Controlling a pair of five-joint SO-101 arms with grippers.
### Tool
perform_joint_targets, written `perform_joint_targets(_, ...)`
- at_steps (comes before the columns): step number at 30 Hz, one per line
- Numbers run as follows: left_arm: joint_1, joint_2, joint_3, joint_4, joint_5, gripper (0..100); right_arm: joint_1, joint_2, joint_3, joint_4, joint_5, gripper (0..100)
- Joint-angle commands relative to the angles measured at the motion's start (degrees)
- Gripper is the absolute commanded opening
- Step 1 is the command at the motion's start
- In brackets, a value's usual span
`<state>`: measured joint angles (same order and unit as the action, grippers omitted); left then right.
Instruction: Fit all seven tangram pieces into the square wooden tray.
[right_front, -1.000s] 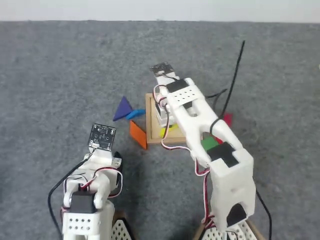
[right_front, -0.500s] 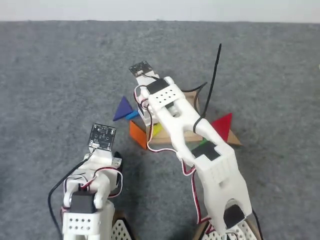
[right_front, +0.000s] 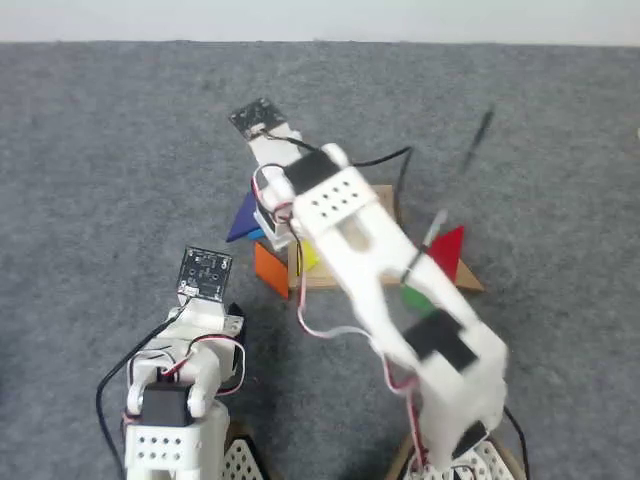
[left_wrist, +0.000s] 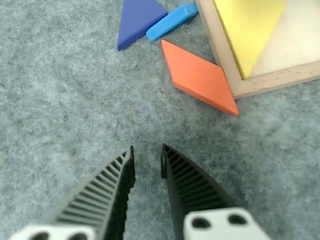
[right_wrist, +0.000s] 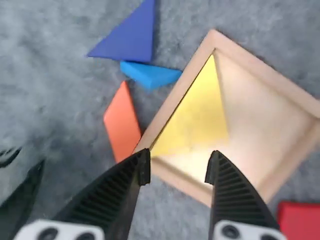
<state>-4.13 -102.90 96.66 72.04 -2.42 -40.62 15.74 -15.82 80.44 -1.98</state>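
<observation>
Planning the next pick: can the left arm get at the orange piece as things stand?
Probably yes. Bare carpet separates the left gripper from the orange piece, flat beside the tray; the right gripper over the tray's edge could crowd it.

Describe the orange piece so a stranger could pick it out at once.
Find the square wooden tray on the grey carpet, with a yellow triangle inside. Just outside its rim, near one corner, lies the orange piece. It is the only parallelogram; its neighbours are a dark blue triangle and a light blue piece.
</observation>
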Motion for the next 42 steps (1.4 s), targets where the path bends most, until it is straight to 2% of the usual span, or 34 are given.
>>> perform_joint_targets(1,0.09,-1.14,-0.22,0.26,0.26,8,3.82,-15.78,6.15,0.4,1.93,19.9)
perform_joint_targets(4,0.09,-1.14,-0.22,0.26,0.26,8,11.3,-25.27,15.82,0.75,5.63,20.2)
perform_joint_targets(8,0.09,-1.14,-0.22,0.26,0.26,8,24.48,-33.63,30.33,0.04,17.41,20.4)
perform_joint_targets(10,0.26,-1.14,-0.22,0.26,0.26,8,29.67,-35.3,36.84,-4.18,20.57,23.1)
perform_joint_targets(13,0.44,-1.14,-0.22,0.26,0.26,8,31.96,-35.38,45.19,-12.53,21.01,28.2)
perform_joint_targets(15,0.44,-1.14,-0.22,0.26,0.26,8,31.43,-35.03,49.67,-16.84,18.99,28.9)
perform_joint_targets(17,0.35,-1.14,-0.22,0.26,0.26,8,30.99,-33.54,52.22,-21.14,12.92,28.1)
perform_joint_targets(20,0.35,-1.14,-0.22,0.26,0.26,8,30.81,-28.44,52.66,-25.63,5.19,27.5)
perform_joint_targets(23,0.09,-1.14,-0.22,0.26,0.26,8,31.08,-21.49,50.99,-28.35,1.14,27.7)
perform_joint_targets(30,0.18,-1.14,-0.22,0.26,0.26,8,30.81,-7.34,40.97,-28.26,-1.41,27.8)
perform_joint_targets(37,0.35,-1.14,-0.22,0.26,0.26,8,30.73,-2.86,35.25,-28.26,-3.87,27.9)
perform_joint_targets(42,0.35,-1.14,-0.22,0.26,0.26,8,30.55,-1.45,32.35,-28.26,-8.88,27.8)
